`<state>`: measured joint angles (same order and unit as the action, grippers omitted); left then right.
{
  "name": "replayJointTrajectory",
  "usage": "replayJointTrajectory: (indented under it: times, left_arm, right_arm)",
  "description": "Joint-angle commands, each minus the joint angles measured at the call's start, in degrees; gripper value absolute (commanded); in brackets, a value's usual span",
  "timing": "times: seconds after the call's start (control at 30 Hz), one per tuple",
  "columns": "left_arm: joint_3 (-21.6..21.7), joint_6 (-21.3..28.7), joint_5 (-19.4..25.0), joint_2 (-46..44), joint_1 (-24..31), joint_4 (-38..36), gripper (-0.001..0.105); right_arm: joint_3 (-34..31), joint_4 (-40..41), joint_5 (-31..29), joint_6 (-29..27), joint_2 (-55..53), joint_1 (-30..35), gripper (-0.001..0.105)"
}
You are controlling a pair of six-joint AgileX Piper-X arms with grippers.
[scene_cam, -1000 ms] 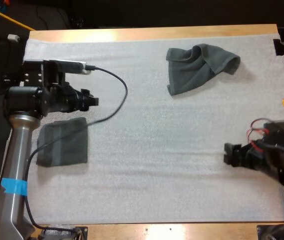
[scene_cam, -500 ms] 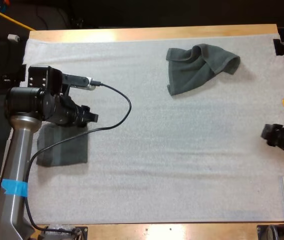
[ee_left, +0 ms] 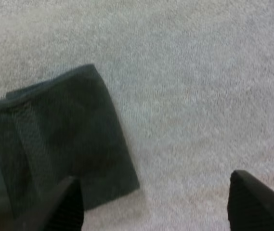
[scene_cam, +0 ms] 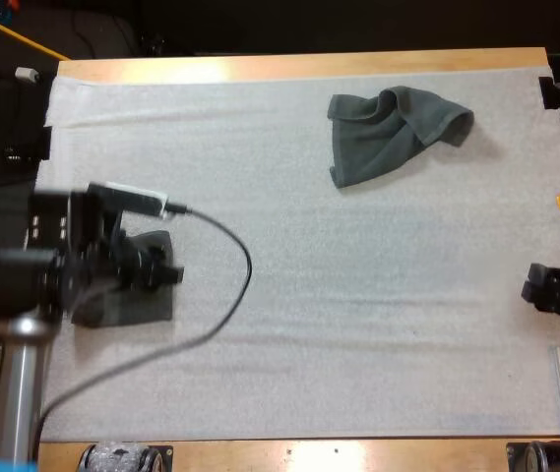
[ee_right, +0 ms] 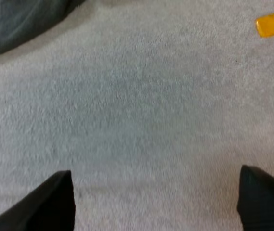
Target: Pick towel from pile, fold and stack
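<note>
Currently the spread left gripper (ee_left: 158, 204) hovers over the folded dark grey-green towel (ee_left: 55, 144) by the white mat's (scene_cam: 358, 315) left edge. The crumpled grey-green towel (scene_cam: 388, 128) lies near its far edge. The right gripper (ee_right: 156, 202) is spread, empty.

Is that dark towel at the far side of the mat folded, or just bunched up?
Bunched up. The crumpled towel lies in uneven humps and creases, unlike the flat, square-cornered folded towel.

A robotics lab workbench: a light wooden counter (scene_cam: 299, 67) under a white fleecy cloth mat (scene_cam: 358, 324), with a grey metal robot arm (scene_cam: 19, 393) reaching over.
</note>
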<state>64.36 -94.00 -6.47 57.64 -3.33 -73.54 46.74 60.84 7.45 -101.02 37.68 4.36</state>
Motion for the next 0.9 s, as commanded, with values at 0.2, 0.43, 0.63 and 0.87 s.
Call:
replayJointTrajectory:
  times: [0.2, 0.43, 0.63, 0.87]
  left_arm:
    - [-10.79, -0.3, 0.66, -16.03, -0.17, 0.52, 0.06]
    - [-16.88, -1.28, 0.66, -30.74, -0.17, 0.6, 0.06]
    - [-19.18, -1.28, 0.66, -41.33, -0.17, -1.93, 0.06]
    - [-19.18, -1.28, 0.66, -51.81, -0.17, -6.0, 0.06]
  right_arm:
    - [0.4, 6.26, 0.11, -1.23, -8.72, 0.1, 0.068]
    - [0.4, 10.92, 0.11, -1.23, -17.88, 0.1, 0.068]
    - [0.4, 13.63, 0.11, -1.23, -25.37, 0.1, 0.068]
    - [0.4, 15.39, 0.11, -1.23, -34.43, 0.1, 0.068]
